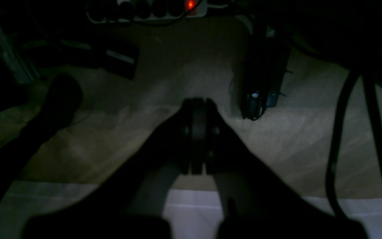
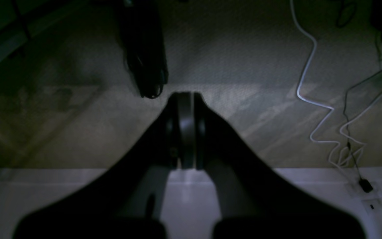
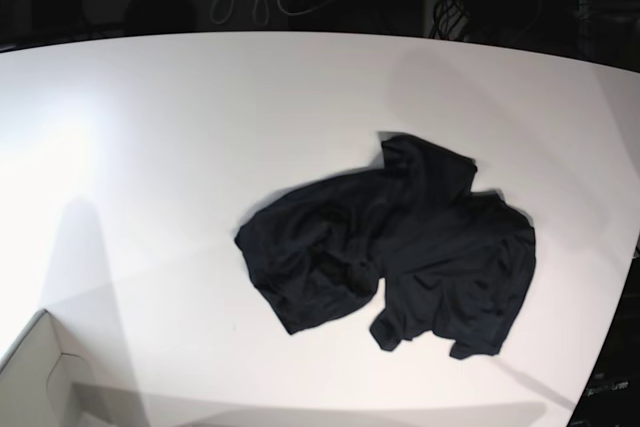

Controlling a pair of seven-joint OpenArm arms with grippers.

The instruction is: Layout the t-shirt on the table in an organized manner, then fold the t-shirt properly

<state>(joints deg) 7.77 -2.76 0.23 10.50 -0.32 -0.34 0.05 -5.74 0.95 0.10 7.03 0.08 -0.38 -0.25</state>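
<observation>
We see one t-shirt (image 3: 400,247), black and plain, lying crumpled on the table (image 3: 180,147), toward the side nearer the left arm and well clear of the cardboard box (image 3: 40,377) corner at the opposite near edge. We judge it light, soft and limp: it will drape and slide over the smooth white top instead of holding a shape, and pinching a bunched fold would likely lift several layers at once. The better holds, we think, are single-layer edges, such as the lobe sticking out at the far top of the heap (possibly a sleeve or the collar, we cannot tell which) and the hem-like edge on the near side.

Counting: one shirt, one table, one box corner, two grippers. The left gripper (image 1: 197,99) and the right gripper (image 2: 186,94) both have their jaws pressed together with nothing between them, parked beyond the table's edge over the floor, well apart from the shirt. A lit power strip (image 1: 151,8) and a white cable (image 2: 305,66) lie below.
</observation>
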